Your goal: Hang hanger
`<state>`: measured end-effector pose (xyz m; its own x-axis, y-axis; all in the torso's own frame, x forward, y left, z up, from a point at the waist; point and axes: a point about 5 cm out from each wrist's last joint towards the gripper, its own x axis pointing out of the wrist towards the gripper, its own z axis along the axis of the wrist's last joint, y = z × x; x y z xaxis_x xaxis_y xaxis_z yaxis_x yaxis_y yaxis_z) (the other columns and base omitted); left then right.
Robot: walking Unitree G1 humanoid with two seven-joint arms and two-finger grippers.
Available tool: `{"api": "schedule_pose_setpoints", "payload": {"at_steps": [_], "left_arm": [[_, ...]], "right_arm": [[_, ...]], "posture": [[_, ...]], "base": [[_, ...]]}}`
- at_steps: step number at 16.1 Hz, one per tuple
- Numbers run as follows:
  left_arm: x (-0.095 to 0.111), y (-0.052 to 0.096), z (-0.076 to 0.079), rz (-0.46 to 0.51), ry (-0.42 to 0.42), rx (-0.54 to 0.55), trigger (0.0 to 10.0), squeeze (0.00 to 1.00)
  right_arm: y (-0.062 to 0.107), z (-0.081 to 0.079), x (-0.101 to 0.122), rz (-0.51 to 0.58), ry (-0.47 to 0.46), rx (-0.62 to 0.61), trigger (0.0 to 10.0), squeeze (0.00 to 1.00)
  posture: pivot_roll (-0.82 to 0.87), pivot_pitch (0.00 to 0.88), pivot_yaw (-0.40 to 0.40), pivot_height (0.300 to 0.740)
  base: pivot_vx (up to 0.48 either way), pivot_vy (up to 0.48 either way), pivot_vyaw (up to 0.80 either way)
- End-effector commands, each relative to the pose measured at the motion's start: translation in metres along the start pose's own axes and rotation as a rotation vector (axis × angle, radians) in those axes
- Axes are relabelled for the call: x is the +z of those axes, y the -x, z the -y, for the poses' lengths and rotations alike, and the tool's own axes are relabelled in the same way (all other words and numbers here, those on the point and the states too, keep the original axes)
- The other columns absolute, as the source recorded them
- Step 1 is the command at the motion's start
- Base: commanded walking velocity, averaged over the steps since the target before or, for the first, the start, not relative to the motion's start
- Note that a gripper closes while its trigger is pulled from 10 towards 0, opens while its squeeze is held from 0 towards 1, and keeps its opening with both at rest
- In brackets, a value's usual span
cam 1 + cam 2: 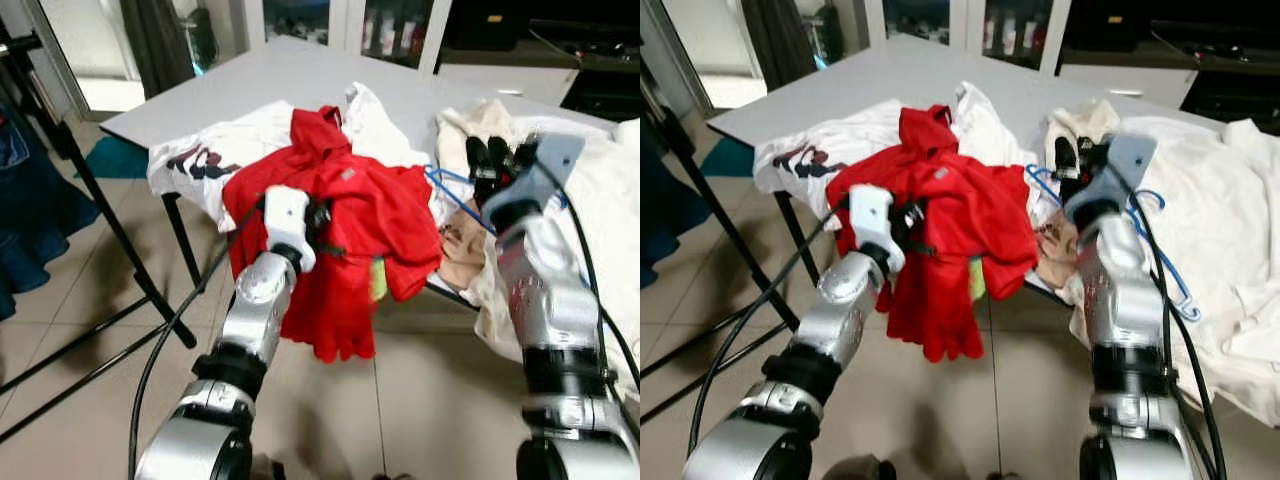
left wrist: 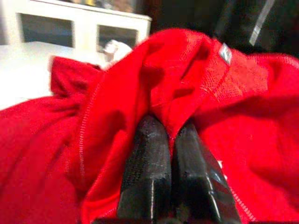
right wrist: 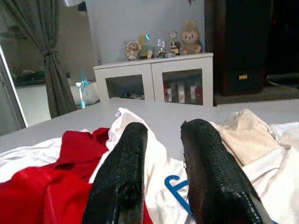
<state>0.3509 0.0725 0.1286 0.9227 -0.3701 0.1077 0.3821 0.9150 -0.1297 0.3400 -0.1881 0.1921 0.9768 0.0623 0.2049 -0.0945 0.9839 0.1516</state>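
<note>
Blue hanger (image 1: pixel 1160 255) lies on clothes just beside right tool (image 1: pixel 1080 158).

Living room with a grey table (image 1: pixel 300 80) in front of me, on a beige tiled floor (image 1: pixel 90 380).

Beyond the table I see a low white cabinet (image 3: pixel 154 81) with glass-fronted doors and small figurines (image 3: pixel 161 45) on top, against a pale wall (image 3: pixel 140 18). A dark curtain (image 3: pixel 44 51) hangs to my left beside a bright window or doorway. Black stand legs (image 1: pixel 110 240) cross the tiles, and blue fabric (image 1: pixel 25 200) hangs at my far left.
</note>
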Motion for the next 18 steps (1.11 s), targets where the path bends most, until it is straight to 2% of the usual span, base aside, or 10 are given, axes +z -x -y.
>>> {"api": "schedule_pose_setpoints", "payload": {"at_steps": [1, 2, 6, 10, 15, 18], "left_arm": [[0.023, -0.008, -0.007, 0.082, 0.034, 0.050, 4.7, 0.00], [0.025, -0.009, -0.009, 0.081, 0.051, 0.060, 10.0, 0.00], [0.028, -0.014, -0.005, 0.070, 0.083, 0.039, 10.0, 0.00], [0.026, -0.016, -0.004, 0.027, -0.023, 0.044, 10.0, 0.00], [0.027, -0.017, -0.011, 0.003, -0.017, 0.100, 10.0, 0.00], [0.028, -0.017, -0.008, 0.007, -0.027, 0.091, 10.0, 0.00]], "right_arm": [[0.006, -0.002, 0.002, 0.027, 0.034, 0.014, 10.0, 0.00], [0.010, -0.003, -0.002, 0.021, 0.040, 0.016, 10.0, 0.00], [0.019, -0.009, -0.007, 0.032, 0.066, 0.030, 10.0, 0.00], [0.025, -0.013, -0.013, 0.020, 0.121, 0.061, 10.0, 0.00], [0.025, -0.014, -0.012, 0.022, 0.121, 0.060, 10.0, 0.00], [0.024, -0.015, -0.013, 0.018, 0.121, 0.064, 10.0, 0.00]], "posture": [[0.08, 0.000, 0.007, 0.740], [0.08, 0.000, 0.007, 0.740], [0.06, 0.000, 0.017, 0.740], [0.06, 0.000, 0.016, 0.740], [0.06, 0.000, 0.015, 0.740], [0.06, 0.000, 0.017, 0.740]], "base": [[0.000, 0.000, 0.00], [0.000, 0.000, 0.00], [0.000, 0.000, 0.00], [0.000, 0.000, 0.00], [0.000, 0.000, 0.00], [0.475, 0.000, 0.00]]}}
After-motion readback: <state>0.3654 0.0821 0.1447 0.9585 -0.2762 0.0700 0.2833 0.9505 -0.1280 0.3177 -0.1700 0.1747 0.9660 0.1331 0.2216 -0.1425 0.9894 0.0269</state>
